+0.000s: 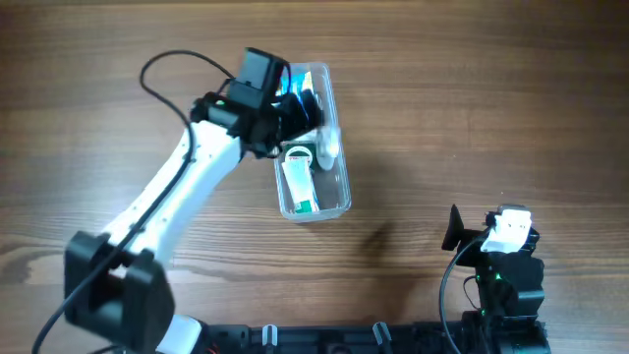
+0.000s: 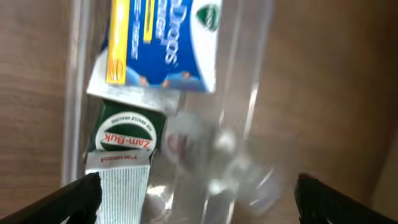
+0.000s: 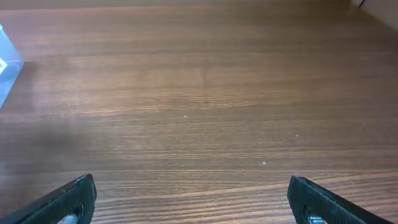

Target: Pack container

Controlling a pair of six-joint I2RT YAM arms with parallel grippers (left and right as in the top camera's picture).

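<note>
The container (image 1: 337,192) is a long clear plastic tub on the table, left of centre. It holds a blue packet (image 2: 165,40), a green Zam-Buk tin (image 2: 127,130), a white tube (image 1: 298,182) and a clear rounded item (image 2: 236,168). My left gripper (image 1: 300,110) hovers over the tub's far half, jaws open (image 2: 196,199) and empty, straddling the tube's ribbed cap (image 2: 118,190) and the tub's inside. My right gripper (image 1: 455,229) rests at the near right, open and empty above bare wood (image 3: 193,199). A corner of the container (image 3: 7,65) shows at the right wrist view's left edge.
The brown wooden table (image 1: 472,108) surrounds the tub. The left arm (image 1: 182,182) reaches diagonally from the near left base. The right arm's base (image 1: 506,285) stands at the near right edge.
</note>
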